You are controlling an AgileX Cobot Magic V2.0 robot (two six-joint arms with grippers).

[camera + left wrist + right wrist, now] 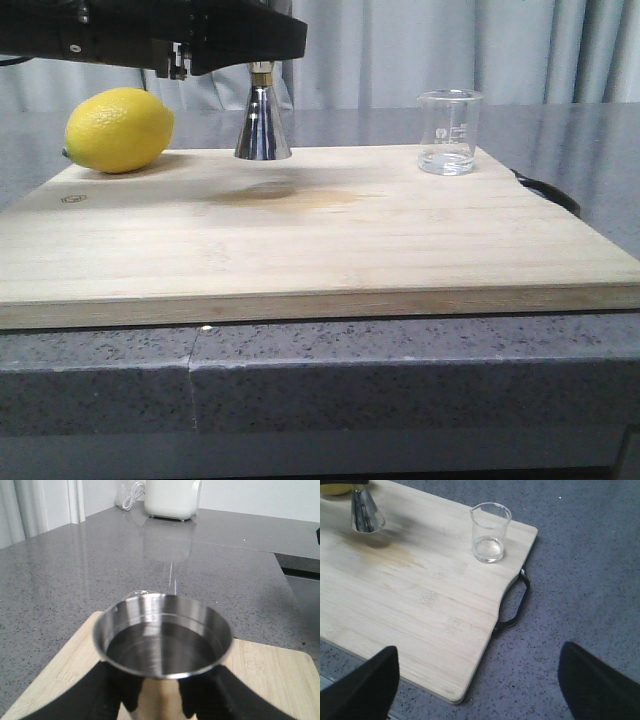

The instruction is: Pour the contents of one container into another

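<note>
The steel jigger point(263, 128) hangs just above the wooden board, its shadow on the wood below it. My left gripper point(256, 58) is shut on its narrow waist, and the arm hides its upper cup in the front view. In the left wrist view the jigger point(165, 640) shows liquid in its upper cup, with my left gripper point(160, 700) round the stem. The clear glass beaker point(449, 132) stands upright at the board's far right, untouched, with a little liquid at its bottom. My right gripper point(477, 680) is open over the counter off the board's near right corner, well short of the beaker point(490, 532).
A lemon point(118, 130) lies at the board's far left, beside the jigger. The wooden board point(300, 250) has a damp stain in its middle and a black handle point(517, 600) on its right edge. A white appliance point(172, 497) stands far back on the grey counter.
</note>
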